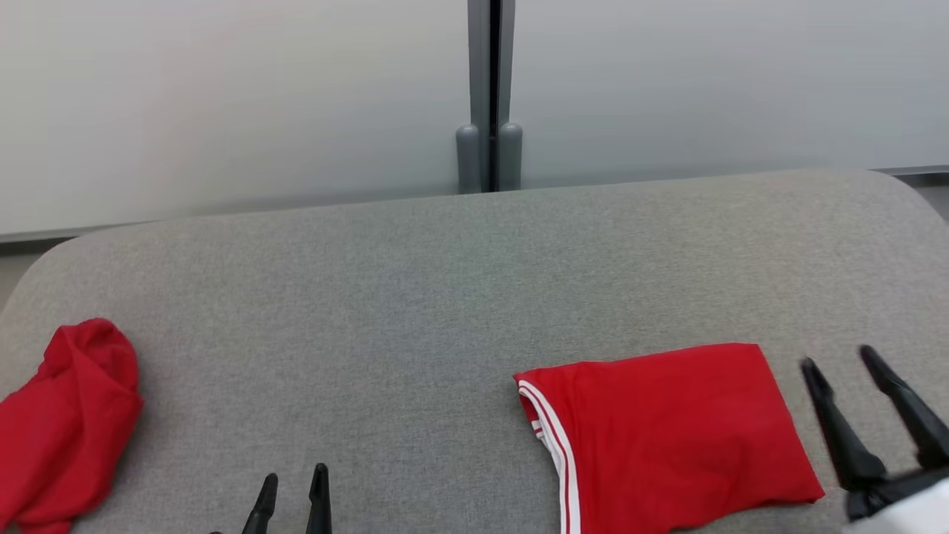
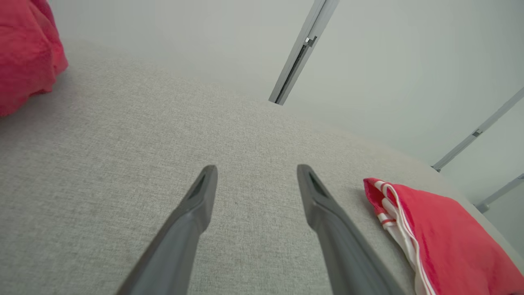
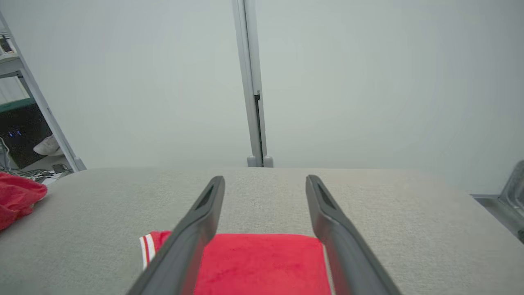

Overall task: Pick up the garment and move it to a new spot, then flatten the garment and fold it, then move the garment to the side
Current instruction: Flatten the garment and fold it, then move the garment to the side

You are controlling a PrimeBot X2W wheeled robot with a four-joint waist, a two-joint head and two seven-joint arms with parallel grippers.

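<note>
folded garment [image 1: 667, 430] is lying lower right; right gripper [image 1: 838, 358] is hovering beside it, spread; left gripper [image 1: 293, 478] is standing spread too.

Right gripper [image 1: 838, 357], just right of the folded garment [image 1: 667, 430]: two long dark fingers, slim and tapering to blunt tips, on a black mount with a white casing [image 1: 916, 508] behind it. Left gripper [image 1: 294, 475], off the garment's left, has the same matte pair. Close up, each grey finger [image 2: 192, 221] carries a slotted recess near its tip.
</note>
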